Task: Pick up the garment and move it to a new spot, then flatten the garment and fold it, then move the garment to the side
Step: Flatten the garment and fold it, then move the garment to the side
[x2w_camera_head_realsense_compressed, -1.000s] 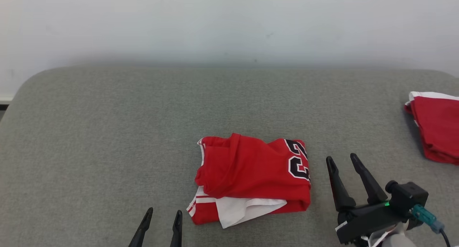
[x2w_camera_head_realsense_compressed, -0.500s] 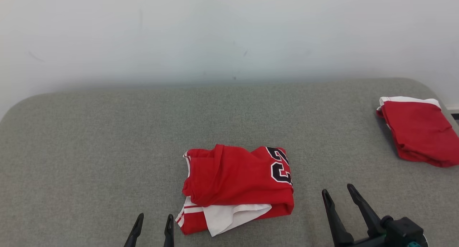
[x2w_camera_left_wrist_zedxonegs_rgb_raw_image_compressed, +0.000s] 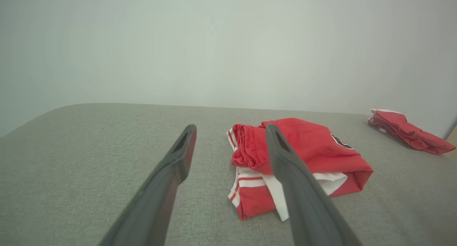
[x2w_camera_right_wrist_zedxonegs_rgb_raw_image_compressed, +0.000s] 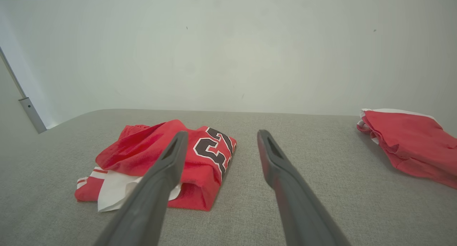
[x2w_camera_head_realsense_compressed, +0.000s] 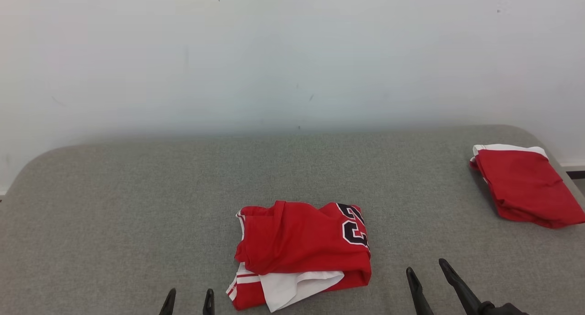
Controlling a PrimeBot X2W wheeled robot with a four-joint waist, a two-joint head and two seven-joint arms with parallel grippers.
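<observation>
One red garment (x2w_camera_head_realsense_compressed: 301,251), loosely folded with a white layer showing at its near edge, lies midway across the grey surface (x2w_camera_head_realsense_compressed: 114,205), and we are not touching it. Our left gripper (x2w_camera_head_realsense_compressed: 191,293), by its near-left corner, and our right gripper (x2w_camera_head_realsense_compressed: 425,267), off its right side, both gape wide and empty. Since a second ago our head has tipped up and the right gripper has drawn back, with the flattening and folding still to do before the sideways move.

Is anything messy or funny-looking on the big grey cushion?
Yes. The red jersey in the middle is folded sloppily. Its top layer is rumpled, and a white flap and a striped hem poke out from under its near edge. The second garment, far right, looks tidier.
</observation>
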